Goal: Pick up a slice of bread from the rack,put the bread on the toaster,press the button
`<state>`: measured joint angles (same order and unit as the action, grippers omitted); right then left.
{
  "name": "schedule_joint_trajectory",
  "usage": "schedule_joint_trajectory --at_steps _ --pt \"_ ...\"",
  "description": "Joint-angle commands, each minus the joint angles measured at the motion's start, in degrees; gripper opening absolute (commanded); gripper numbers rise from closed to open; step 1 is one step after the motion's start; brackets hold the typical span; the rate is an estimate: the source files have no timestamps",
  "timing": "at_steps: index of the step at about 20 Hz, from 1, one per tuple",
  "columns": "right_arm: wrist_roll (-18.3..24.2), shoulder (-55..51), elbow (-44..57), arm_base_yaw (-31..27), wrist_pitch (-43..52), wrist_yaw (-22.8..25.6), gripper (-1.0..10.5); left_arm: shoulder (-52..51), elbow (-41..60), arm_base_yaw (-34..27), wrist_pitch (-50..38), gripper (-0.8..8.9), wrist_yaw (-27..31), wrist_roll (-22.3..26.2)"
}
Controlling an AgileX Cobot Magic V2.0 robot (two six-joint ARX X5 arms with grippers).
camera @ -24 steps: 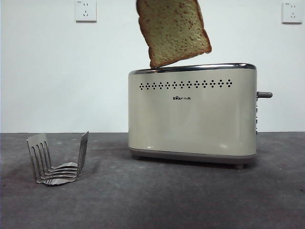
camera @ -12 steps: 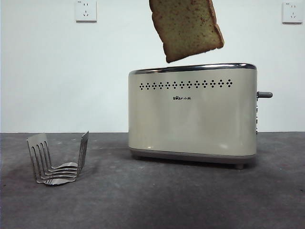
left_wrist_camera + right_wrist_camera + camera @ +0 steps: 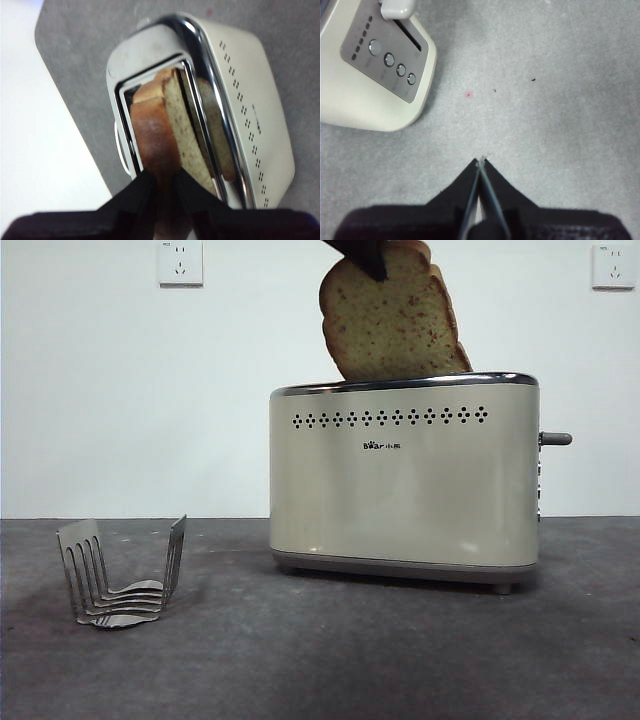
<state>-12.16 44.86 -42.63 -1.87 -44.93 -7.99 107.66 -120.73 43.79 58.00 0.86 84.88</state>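
My left gripper (image 3: 162,177) is shut on the slice of bread (image 3: 165,130), gripping its brown crust. The slice (image 3: 390,320) hangs tilted, its lower edge down in the slot of the cream toaster (image 3: 404,480). In the front view only a black gripper tip (image 3: 365,255) shows at the top of the slice. The wrist view shows the bread entering the chrome-rimmed slot of the toaster (image 3: 250,120). The metal rack (image 3: 122,575) stands on the table at the left with no bread in it. My right gripper (image 3: 481,165) is shut and empty above the table, beside the toaster's button end (image 3: 385,60).
The toaster's lever (image 3: 555,439) sticks out on its right end; the right wrist view shows the lever (image 3: 397,7) and a row of round buttons (image 3: 392,62). Two wall sockets (image 3: 180,262) are on the white wall. The dark table (image 3: 320,650) runs across the front.
The slice has moved right and come down: its lower edge, above the toaster before, is now inside the slot. The gripper tip has come into the front view.
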Motion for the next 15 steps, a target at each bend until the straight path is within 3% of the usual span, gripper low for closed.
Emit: schedule_joint_trajectory --at_steps 1,5,10,15 --pt "0.46 0.00 -0.31 0.02 0.28 -0.11 0.0 2.14 0.55 -0.55 -0.28 -0.10 4.35 0.55" --pt "0.48 0.00 -0.31 0.02 0.37 -0.11 0.0 2.16 0.55 -1.25 -0.72 -0.10 10.01 4.33" --pt "0.50 0.00 -0.31 0.02 0.98 -0.09 0.0 2.47 0.55 -1.60 -1.44 -0.10 3.48 4.22" --pt "0.50 0.00 -0.31 0.02 1.40 -0.11 0.0 5.07 0.55 -0.74 -4.46 -0.10 3.23 1.73"
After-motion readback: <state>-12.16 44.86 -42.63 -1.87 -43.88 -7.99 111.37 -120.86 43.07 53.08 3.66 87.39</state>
